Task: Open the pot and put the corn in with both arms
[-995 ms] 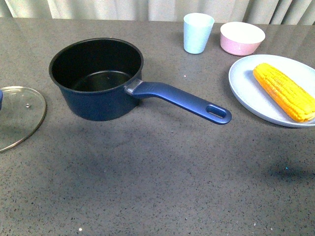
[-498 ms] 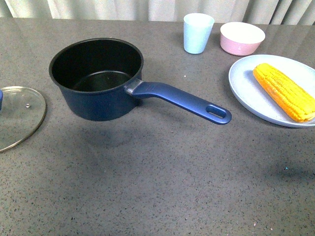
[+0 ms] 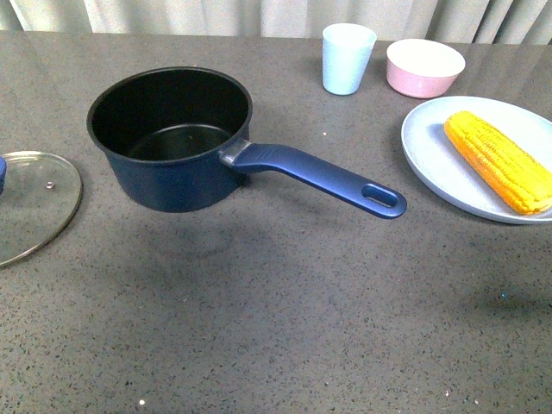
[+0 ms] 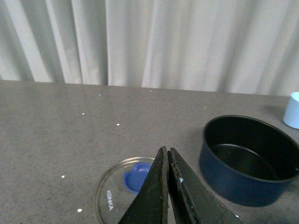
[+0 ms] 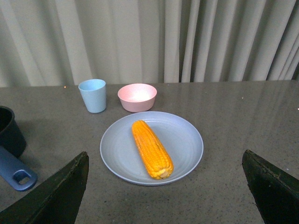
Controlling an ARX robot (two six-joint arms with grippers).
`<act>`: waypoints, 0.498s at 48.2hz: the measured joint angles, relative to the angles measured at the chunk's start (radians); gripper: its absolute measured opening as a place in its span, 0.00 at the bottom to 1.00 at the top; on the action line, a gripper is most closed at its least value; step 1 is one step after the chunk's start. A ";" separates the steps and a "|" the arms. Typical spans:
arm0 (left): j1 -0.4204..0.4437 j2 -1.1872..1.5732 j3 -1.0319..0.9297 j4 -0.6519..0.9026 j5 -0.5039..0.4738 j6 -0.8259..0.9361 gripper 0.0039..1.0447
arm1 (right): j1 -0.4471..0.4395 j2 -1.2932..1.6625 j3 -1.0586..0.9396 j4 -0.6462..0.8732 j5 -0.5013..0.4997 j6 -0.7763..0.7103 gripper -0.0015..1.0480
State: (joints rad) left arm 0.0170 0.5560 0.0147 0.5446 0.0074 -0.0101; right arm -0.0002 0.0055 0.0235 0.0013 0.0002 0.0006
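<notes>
Navy pot [image 3: 168,138] uncovered, upright, empty, ahead of left gripper [image 4: 167,150]. Yellow corn [image 5: 152,149] lying whole, untouched, ahead of right gripper [image 5: 165,152].

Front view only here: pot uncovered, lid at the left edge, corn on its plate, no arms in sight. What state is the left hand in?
Observer: The left hand is shut, fingers pressed together, holding nothing, aimed toward the glass lid.
Operator: And the right one?
Observer: The right hand is wide open; its wrist view shows the corn on its plate between the fingers.
Operator: My view crops the lid. Does it have a knob?
Observer: Yes, a blue knob at its centre, partly behind the left fingers.
</notes>
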 joint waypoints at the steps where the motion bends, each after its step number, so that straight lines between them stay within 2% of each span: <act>1: -0.007 -0.013 0.000 -0.011 0.000 0.000 0.01 | 0.000 0.000 0.000 0.000 -0.001 0.000 0.91; 24: -0.014 -0.270 0.000 -0.258 -0.007 0.001 0.01 | 0.000 0.000 0.000 0.000 0.000 0.000 0.91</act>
State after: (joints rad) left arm 0.0025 0.2855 0.0147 0.2863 0.0002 -0.0090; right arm -0.0002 0.0055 0.0235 0.0013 -0.0002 0.0006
